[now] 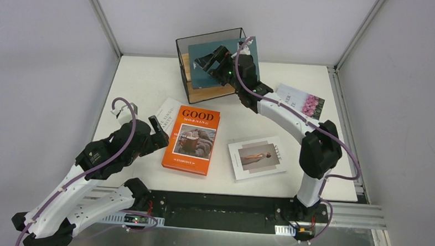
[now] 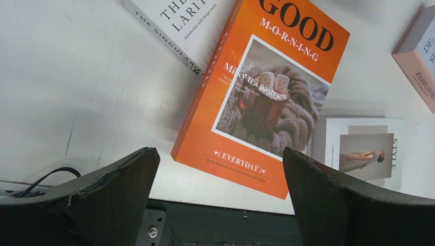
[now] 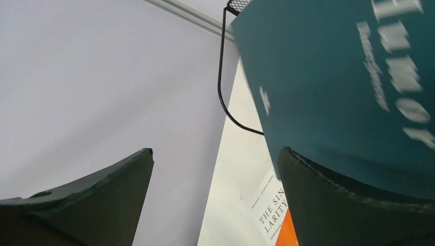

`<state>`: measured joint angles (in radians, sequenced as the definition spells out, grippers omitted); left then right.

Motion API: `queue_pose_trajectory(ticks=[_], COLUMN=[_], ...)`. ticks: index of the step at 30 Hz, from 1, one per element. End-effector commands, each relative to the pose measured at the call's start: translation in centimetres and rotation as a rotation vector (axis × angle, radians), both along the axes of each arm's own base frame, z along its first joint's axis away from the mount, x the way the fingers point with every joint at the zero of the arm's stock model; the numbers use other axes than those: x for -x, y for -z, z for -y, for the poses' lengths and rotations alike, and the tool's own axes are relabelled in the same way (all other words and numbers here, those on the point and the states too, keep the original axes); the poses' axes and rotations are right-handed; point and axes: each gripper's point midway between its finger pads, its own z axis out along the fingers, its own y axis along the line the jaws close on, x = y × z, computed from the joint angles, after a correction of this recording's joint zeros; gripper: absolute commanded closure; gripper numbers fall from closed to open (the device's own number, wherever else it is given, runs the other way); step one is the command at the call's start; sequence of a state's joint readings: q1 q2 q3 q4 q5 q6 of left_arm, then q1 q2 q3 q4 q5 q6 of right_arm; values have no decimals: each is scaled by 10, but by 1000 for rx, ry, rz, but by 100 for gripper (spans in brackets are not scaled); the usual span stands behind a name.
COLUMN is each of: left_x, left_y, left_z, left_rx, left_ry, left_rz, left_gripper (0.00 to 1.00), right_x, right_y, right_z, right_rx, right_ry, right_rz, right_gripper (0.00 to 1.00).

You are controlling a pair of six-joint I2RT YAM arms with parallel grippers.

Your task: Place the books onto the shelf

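Your right arm (image 1: 293, 118) stretches far forward, elbow bent, its right gripper (image 1: 211, 60) raised with jaws spread wide. Your left arm (image 1: 85, 178) crouches low near its base, left gripper (image 1: 160, 136) equally wide.

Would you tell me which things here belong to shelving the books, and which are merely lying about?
Job: shelf; teal book; orange Good Morning book; white Singularity book; Style book; pink-flower book.
Merely about: table; black base strip.
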<state>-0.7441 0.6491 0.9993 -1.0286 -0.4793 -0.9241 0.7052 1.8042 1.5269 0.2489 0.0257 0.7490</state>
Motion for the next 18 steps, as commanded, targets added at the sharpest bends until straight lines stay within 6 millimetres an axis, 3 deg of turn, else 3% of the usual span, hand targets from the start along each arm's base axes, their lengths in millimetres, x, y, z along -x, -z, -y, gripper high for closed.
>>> queue_pose_trajectory(ticks=[1,6,9,12,15,17,18], left_x=[-3,-4,-4,-5,-8,-13,-17], left_y=[-6,-7,-7,-4,0,1,1], left_z=[2,3,3,5,15,32,42], left_rx=[4,0,-3,-11,-29,-42,-53], left_ry=[7,13,13,23,83,179,228], left_rz=[10,8,9,4,-9,-18,-24], left_gripper=[1,1,1,1,1,1,1], right_x=[-11,-14,1,18,33,38,40], right_y=[-1,-7,-25,-32,-9,22,28], right_z=[-17,-15,-6,12,43,80,97], right_rx=[40,32,20,57,186,323,373], right_ry=[-79,-94,-111,-105,-41,70,123], right_rz=[10,-1,24,29,-8,-49,-55], right_gripper=[4,4,4,4,4,4,4])
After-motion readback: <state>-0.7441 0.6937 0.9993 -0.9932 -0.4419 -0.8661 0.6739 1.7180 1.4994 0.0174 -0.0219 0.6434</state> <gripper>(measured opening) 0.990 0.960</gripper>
